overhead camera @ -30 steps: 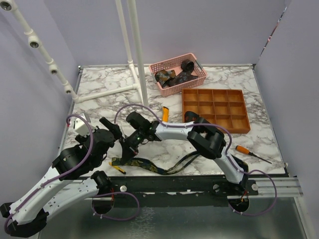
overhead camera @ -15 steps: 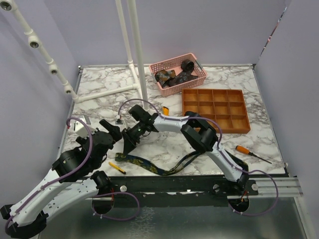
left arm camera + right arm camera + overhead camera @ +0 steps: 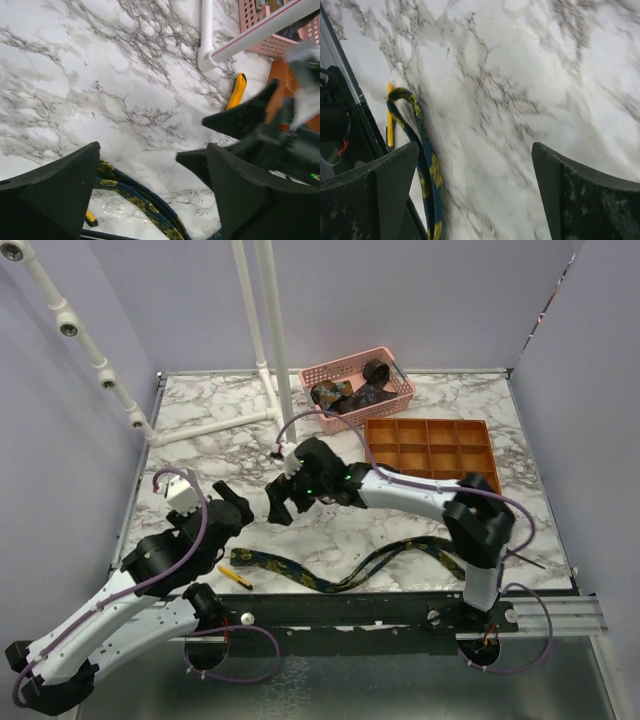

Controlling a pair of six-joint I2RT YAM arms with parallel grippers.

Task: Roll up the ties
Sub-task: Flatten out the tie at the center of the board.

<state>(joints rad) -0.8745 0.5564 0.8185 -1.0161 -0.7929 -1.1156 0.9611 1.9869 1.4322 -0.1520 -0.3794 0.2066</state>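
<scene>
The tie [image 3: 290,570] lies flat and unrolled along the near edge of the table [image 3: 200,440]. Its floral end sits just beside a small yellow tool [image 3: 236,578]. The left gripper [image 3: 152,160] and right gripper [image 3: 475,150] hover near that end, fingers spread wide and empty. Treat this step as the right gripper moving away from the tie's end after opening, with no coil started. Next, lower one gripper onto the floral end and pinch only fabric, clear of the tool.

Robot lab test cell, plain lavender walls [image 3: 400,300], marble-print tabletop [image 3: 205,452], white pipe frame [image 3: 278,340], metal mounting rail [image 3: 560,615]
</scene>
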